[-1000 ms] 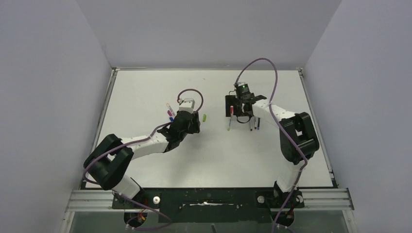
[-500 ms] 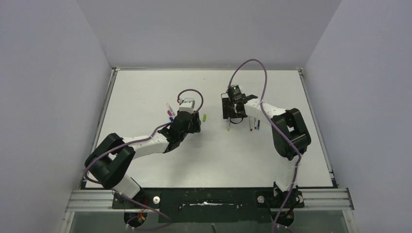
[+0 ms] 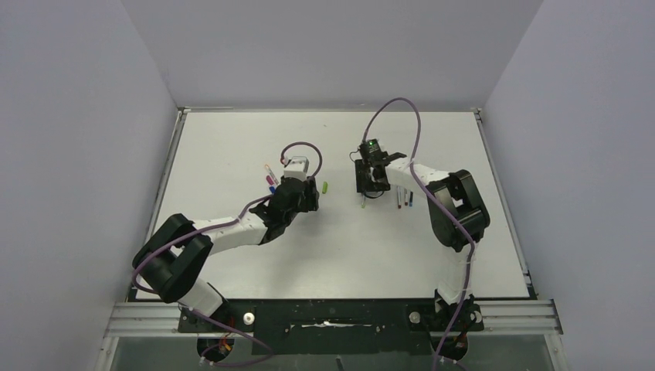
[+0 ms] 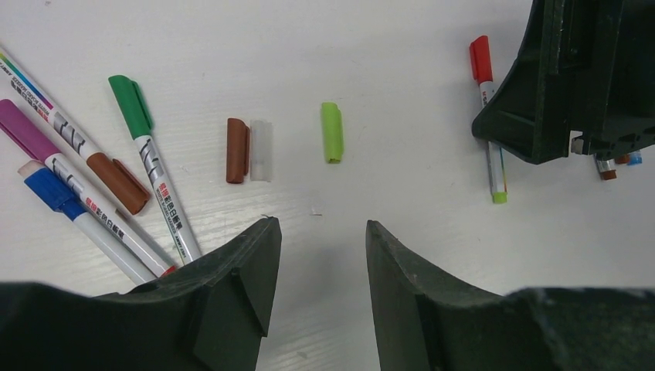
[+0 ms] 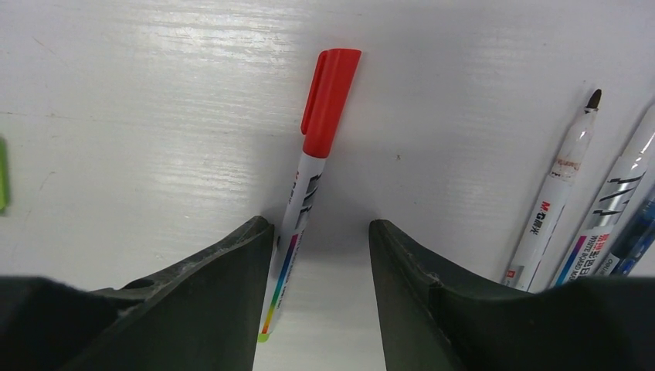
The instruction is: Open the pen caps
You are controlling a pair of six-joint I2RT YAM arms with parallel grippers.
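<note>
Pen caps (image 4: 331, 131) are sitting at a mixed stage, and by my reading you are working somewhat under halfway through.

Three are lying loose on the desk (image 4: 402, 46). In the left wrist view, a brown cap (image 4: 237, 149) and a pale translucent cap (image 4: 261, 149) are resting side by side, touching, between 10 and 11 o'clock of the left pincer (image 4: 320, 232). A lime cap (image 3: 325, 187) is lying near them at 12 o'clock, apart from both. That pincer is hanging released over bare desk, with nothing between its fingers.

At 9 to 10 o'clock of it, four pens are wearing their caps: a green cap (image 4: 131, 104), a maroon cap (image 4: 117, 182), a purple cap (image 4: 27, 127) and a blue cap (image 4: 48, 189). You are looking at untouched work there.

The right pincer (image 5: 320, 226) is standing released too, with its fingers spread either side of the red-capped pen (image 5: 305, 185). The barrel is running close along one finger, and I cannot tell whether it is touching. The red cap (image 5: 330, 93) is seated on the pen, pointing to 12 o'clock.

At 2 to 3 o'clock, one uncapped pen (image 5: 556, 193) is showing a bare dark nib. Two neighbouring pens (image 5: 614, 209) are running out of frame, so their tips are not showing. Three loose caps suggest that all three are open.

So you are facing five caps to pull, the red one most likely next.
</note>
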